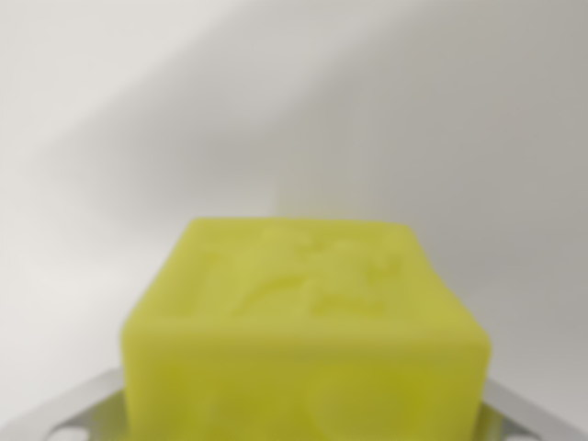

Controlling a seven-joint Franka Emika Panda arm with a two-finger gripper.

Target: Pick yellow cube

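Note:
The yellow cube fills the lower middle of the wrist view, very close and blurred, with a raised pattern on its top face. My gripper shows only as two metal finger parts, one at the cube's lower left side and one at its lower right side. Both meet the cube's sides with no gap showing, so the gripper looks shut on the cube. The fingertips themselves are hidden behind the cube and cut off by the frame's bottom edge.
Behind the cube lies a plain white surface, out of focus, with soft grey shadows across it. Nothing else can be made out.

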